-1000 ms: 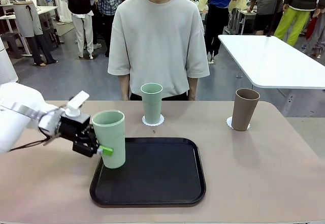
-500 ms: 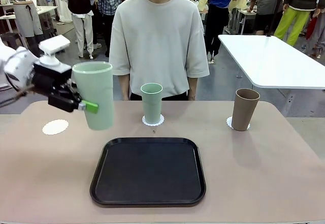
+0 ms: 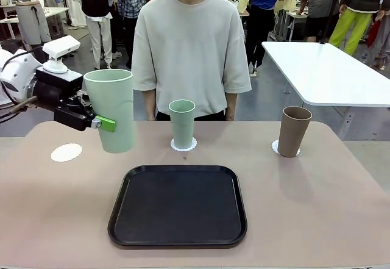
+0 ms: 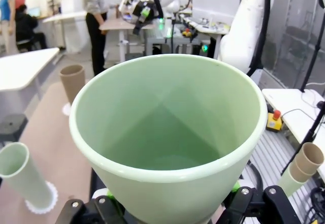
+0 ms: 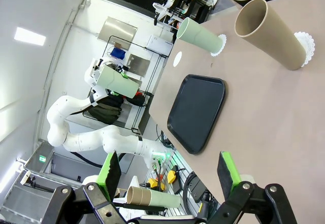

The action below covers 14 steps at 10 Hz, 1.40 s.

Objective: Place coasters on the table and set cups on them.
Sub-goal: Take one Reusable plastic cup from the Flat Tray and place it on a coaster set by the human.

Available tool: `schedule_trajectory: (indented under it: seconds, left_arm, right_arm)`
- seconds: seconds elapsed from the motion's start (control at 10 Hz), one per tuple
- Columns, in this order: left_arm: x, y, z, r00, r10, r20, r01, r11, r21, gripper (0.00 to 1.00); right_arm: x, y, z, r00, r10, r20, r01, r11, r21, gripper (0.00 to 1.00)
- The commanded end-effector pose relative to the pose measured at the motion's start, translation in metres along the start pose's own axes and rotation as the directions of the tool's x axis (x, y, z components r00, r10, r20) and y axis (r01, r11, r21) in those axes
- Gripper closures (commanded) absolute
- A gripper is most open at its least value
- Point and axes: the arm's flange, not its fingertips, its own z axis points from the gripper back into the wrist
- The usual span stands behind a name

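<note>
My left gripper [image 3: 102, 122] is shut on a pale green cup [image 3: 111, 107], holding it upright in the air above the table's [image 3: 317, 208] left part. An empty white coaster [image 3: 66, 152] lies on the table below and to the left of it. A second pale green cup [image 3: 181, 122] stands on a coaster [image 3: 183, 144] at the far middle. The brown cup [image 3: 294, 130] stands on a coaster [image 3: 275, 149] at the far right. In the left wrist view the held cup [image 4: 167, 132] opens toward the camera. My right gripper [image 5: 167, 170] is open and holds nothing, off the table's right side.
A black tray [image 3: 178, 205] with nothing on it lies at the front middle of the table. A person [image 3: 190, 49] stands at the far edge behind the middle cup, hands out of sight. A white table [image 3: 329, 68] stands behind at the right.
The left gripper has lifted the pale green cup off the tray's left edge, carrying it up and to the left. The empty coaster has come into sight.
</note>
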Motion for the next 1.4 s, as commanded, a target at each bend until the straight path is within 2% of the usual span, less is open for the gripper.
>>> schedule_trajectory:
  seconds: [0.0,0.1,0.2,0.3,0.5,0.7,1.0,1.3]
  left_arm:
    - [0.000,0.001,-0.001,1.000,-0.017,0.008,0.017,1.000,-0.005,1.00]
    - [0.000,0.000,0.000,1.000,0.000,0.000,0.000,1.000,0.000,0.15]
    - [-0.011,0.051,0.026,0.987,0.004,0.162,-0.018,0.996,0.083,0.15]
    - [-0.034,0.089,0.056,0.975,-0.036,0.219,0.007,0.991,0.132,0.15]
    - [-0.064,0.121,0.099,0.974,-0.118,0.196,0.081,0.979,0.185,0.15]
    - [-0.084,0.144,0.140,0.984,-0.153,0.097,0.136,0.978,0.159,0.15]
    - [-0.095,0.147,0.184,0.986,-0.164,0.038,0.157,0.978,0.135,0.15]
    - [-0.101,0.146,0.217,0.991,-0.127,0.032,0.119,0.976,0.185,0.15]
  right_arm:
    - [0.000,0.001,0.000,1.000,0.002,0.009,-0.002,1.000,0.013,0.00]
    - [0.000,0.001,0.000,1.000,0.002,0.009,-0.002,1.000,0.013,0.00]
    - [0.000,0.001,0.000,1.000,0.002,0.009,-0.002,1.000,0.013,0.00]
    - [0.000,0.001,0.000,1.000,0.002,0.009,-0.002,1.000,0.013,0.00]
    - [0.000,0.001,0.000,1.000,0.002,0.009,-0.002,1.000,0.013,0.00]
    - [0.000,0.001,0.000,1.000,0.002,0.009,-0.002,1.000,0.013,0.00]
    - [0.000,0.001,0.000,1.000,0.002,0.009,-0.002,1.000,0.013,0.00]
    - [0.000,0.001,0.000,1.000,0.002,0.009,-0.002,1.000,0.013,0.00]
